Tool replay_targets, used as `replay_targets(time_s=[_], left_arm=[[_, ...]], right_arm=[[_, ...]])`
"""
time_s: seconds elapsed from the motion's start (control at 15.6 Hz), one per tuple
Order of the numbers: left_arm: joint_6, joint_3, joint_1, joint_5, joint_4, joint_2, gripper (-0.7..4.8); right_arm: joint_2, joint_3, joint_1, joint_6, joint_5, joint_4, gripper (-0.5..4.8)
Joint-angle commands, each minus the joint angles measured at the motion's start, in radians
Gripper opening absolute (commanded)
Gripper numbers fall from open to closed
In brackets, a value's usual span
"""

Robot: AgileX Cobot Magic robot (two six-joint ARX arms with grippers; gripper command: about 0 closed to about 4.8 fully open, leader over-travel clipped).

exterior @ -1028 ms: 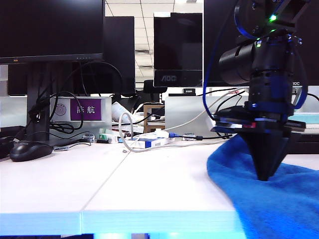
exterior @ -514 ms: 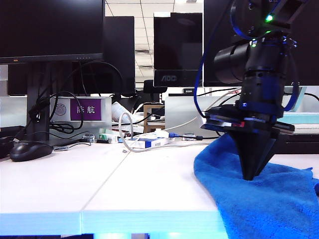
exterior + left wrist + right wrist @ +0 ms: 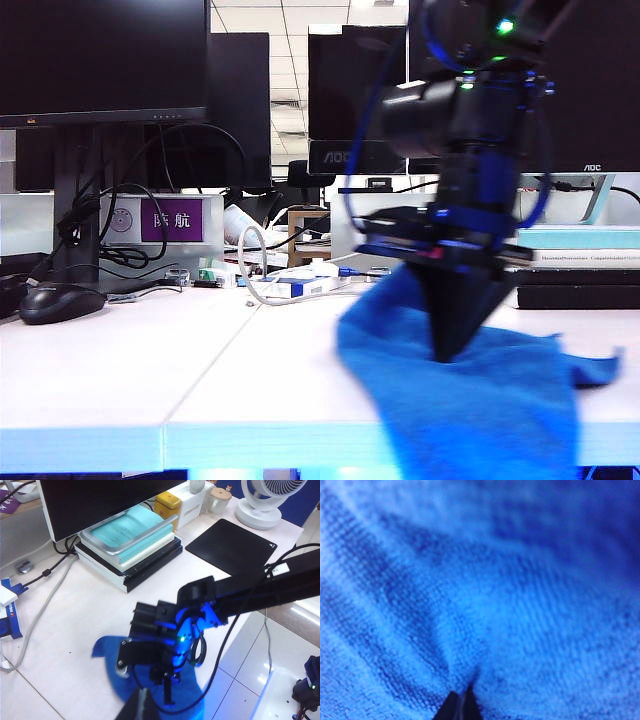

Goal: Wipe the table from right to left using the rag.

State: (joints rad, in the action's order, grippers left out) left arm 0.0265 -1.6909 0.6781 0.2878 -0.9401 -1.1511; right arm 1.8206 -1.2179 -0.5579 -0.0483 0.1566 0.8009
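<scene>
The blue rag (image 3: pixel 470 400) lies on the white table (image 3: pixel 150 370) right of the middle, and its front part hangs over the front edge. My right gripper (image 3: pixel 450 355) points straight down into the rag, shut, with cloth folds gathered at its tips. The right wrist view is filled with the rag (image 3: pixel 495 590) bunching at the closed right gripper (image 3: pixel 462 700). From above, the left wrist view shows the right arm (image 3: pixel 165 630) over the rag (image 3: pixel 106 649). My left gripper (image 3: pixel 142 706) hangs shut above the table, holding nothing.
A black mouse (image 3: pixel 60 300) sits at the far left, with monitors and loose cables (image 3: pixel 260 270) along the back. Stacked books (image 3: pixel 575 265) stand behind the rag on the right. A black mouse pad (image 3: pixel 232 545) and a fan (image 3: pixel 265 500) lie further right.
My right gripper has slid to the left across the table, dragging the rag with it. The rag's right end has come into the exterior view.
</scene>
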Motion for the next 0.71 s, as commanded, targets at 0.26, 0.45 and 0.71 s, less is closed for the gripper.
replay_targets(time_s=[0.26, 0.45, 0.71], left_arm=[[0.003, -0.004, 0.002, 0.008, 0.008, 0.003, -0.05], [0.003, -0.004, 0.002, 0.008, 0.000, 0.003, -0.05], [0.003, -0.004, 0.002, 0.007, -0.008, 0.003, -0.05]], right_arm=[[0.110, -0.105, -0.124, 0.023, 0.021, -0.033, -0.01], [0.172, -0.189, -0.176, 0.023, 0.021, -0.027, -0.01], [0.262, -0.298, -0.242, 0.023, 0.021, -0.021, -0.01]])
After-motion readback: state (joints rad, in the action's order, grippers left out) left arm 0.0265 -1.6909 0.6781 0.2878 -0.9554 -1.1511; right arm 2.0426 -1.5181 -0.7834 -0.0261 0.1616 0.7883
